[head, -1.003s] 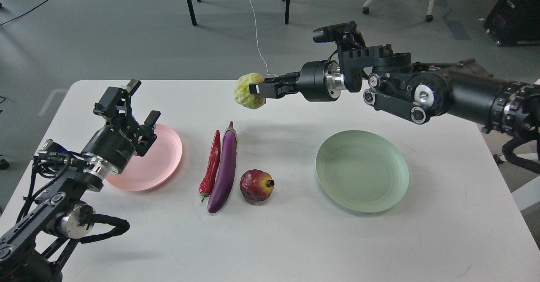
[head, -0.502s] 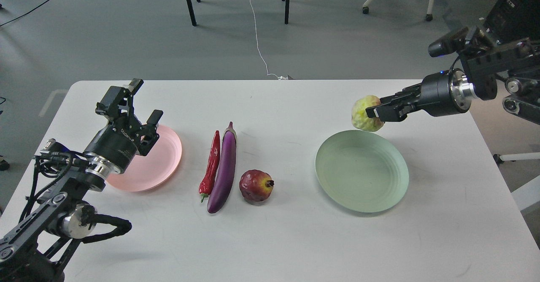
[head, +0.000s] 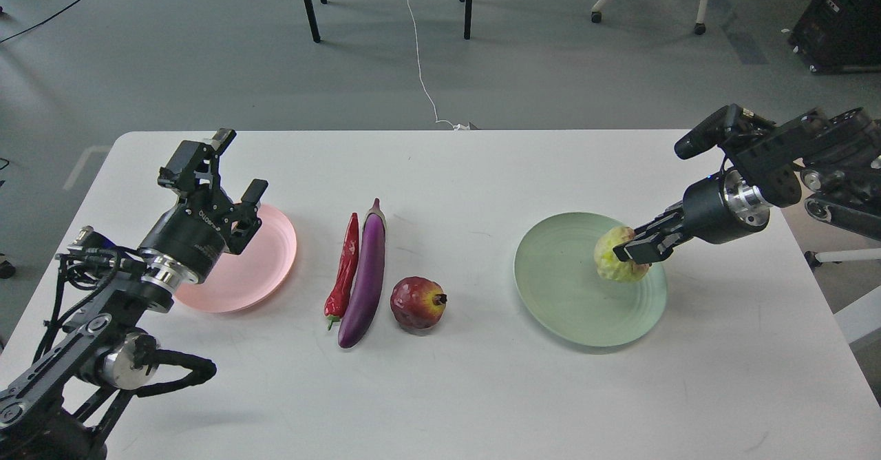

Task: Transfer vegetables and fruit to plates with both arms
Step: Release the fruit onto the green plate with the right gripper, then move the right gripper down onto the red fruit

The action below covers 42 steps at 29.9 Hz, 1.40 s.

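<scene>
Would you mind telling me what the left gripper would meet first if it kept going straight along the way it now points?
The left gripper, open, points up and away over the far table edge. Nothing stands in that line; the pink plate lies beside and below it. The way looks free, though depth is hard to judge.

White table: plates, vegetables, pomegranate.

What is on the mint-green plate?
A bumpy yellow-green fruit sits at the mint-green plate's right side, the right gripper clamped on it; its contact underneath is hidden.
</scene>
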Tool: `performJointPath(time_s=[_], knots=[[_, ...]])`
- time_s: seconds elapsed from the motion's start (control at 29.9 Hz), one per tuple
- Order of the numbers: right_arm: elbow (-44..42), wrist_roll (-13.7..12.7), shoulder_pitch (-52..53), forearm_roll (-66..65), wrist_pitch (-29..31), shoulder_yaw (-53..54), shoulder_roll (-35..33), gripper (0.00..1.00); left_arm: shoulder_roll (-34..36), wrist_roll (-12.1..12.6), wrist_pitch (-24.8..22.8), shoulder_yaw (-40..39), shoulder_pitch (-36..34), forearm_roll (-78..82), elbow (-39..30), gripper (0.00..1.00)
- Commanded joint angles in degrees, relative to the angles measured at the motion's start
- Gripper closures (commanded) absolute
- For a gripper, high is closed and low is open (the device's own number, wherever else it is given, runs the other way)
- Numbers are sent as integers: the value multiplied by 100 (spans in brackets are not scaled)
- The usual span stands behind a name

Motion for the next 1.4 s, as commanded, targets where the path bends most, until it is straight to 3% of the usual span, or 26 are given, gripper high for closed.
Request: performJointPath(time_s=[0.0, 0.1, 0.3, 0.6, 0.84, 1.17, 1.37], knots=[[-47, 0, -1, 0, 6, 0, 129, 46, 12, 1, 2, -9, 0, 0, -12, 2], [-47, 0, 0, 9, 6, 1, 146, 25, 30, 1, 2, -9, 0, 0, -38, 2], [-47, 0, 8, 9, 6, 1, 138, 6, 21, 1, 2, -9, 0, 0, -38, 2], [58, 0, 667, 728, 6, 291, 339, 6, 21, 10, -7, 0, 0, 0, -38, 2], [32, 0, 747, 1081, 6, 203, 1639, 5, 39, 1, 2, 0, 0, 9, -47, 2], [-1074, 0, 484, 1108, -64, -210, 3528, 5, 56, 1, 2, -18, 62, 17, -47, 2], [-1620, 0, 246, 1108, -82, -228, 3855, 6, 65, 1, 2, -18, 62, 17, -47, 2]])
